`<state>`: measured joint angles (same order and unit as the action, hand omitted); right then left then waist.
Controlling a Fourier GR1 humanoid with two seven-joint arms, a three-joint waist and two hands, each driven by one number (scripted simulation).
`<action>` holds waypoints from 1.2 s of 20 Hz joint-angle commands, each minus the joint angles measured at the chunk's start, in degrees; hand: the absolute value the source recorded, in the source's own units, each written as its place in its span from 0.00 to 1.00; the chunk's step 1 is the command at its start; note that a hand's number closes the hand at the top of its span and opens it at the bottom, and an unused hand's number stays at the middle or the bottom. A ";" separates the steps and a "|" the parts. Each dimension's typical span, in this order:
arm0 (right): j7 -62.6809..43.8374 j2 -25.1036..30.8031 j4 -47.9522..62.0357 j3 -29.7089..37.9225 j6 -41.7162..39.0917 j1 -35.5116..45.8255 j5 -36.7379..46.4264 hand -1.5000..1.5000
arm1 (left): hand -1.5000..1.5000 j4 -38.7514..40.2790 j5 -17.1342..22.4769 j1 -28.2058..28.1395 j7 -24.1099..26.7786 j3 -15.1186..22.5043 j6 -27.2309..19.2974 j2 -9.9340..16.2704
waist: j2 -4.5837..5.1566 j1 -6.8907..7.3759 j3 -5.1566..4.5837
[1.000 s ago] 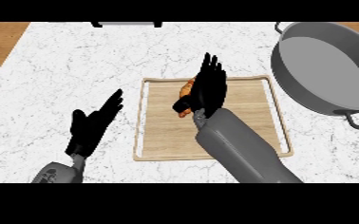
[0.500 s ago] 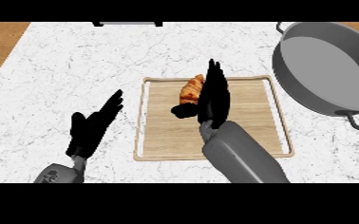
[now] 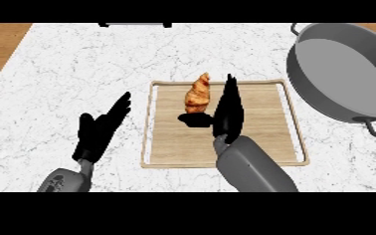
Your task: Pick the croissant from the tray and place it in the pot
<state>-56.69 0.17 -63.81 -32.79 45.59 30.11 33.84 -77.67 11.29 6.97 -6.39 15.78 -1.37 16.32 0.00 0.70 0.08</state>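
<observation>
A golden-brown croissant (image 3: pixel 198 93) lies on the wooden tray (image 3: pixel 257 129), near its far left part. My right hand (image 3: pixel 227 110) stands edge-on over the tray just right of the croissant, fingers straight and pointing away, thumb (image 3: pixel 194 120) stretched left below the croissant's near end. Nothing is held in it. The grey pot (image 3: pixel 337 72) sits at the right edge of the view, partly cut off. My left hand (image 3: pixel 101 129) rests open over the counter left of the tray, fingers up.
The white marble counter (image 3: pixel 88 64) surrounds the tray. A dark object (image 3: pixel 136 25) shows at the counter's far edge. Brown floor (image 3: pixel 11 37) is visible past the counter's left edge. The pot's handle (image 3: pixel 367 124) juts out near the tray's right side.
My right hand has turned from lying over the croissant to standing edge-on beside it, and has slid right and nearer. The croissant is now uncovered. The left hand stays still.
</observation>
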 commanded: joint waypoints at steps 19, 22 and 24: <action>32.84 15.46 -10.46 1.64 15.70 -16.99 -19.35 1.00 | 0.50 1.00 -1.10 -2.66 0.13 -4.93 1.72 -1.15 | -0.91 -4.46 0.47; 35.21 21.43 -15.37 7.44 13.87 -18.88 -23.86 1.00 | 0.50 1.08 -0.69 -2.57 0.00 -6.37 0.97 -0.68 | -1.36 -7.59 0.79; 38.93 26.20 -18.41 9.63 12.45 -23.74 -26.28 1.00 | 0.50 1.17 -0.67 -4.52 0.91 -6.48 0.92 -0.61 | -1.36 -8.05 0.66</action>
<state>-22.76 18.59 -75.96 -27.92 59.22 12.94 12.59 -76.73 10.40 4.24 -6.13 10.02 0.23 15.72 -1.40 -5.05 0.61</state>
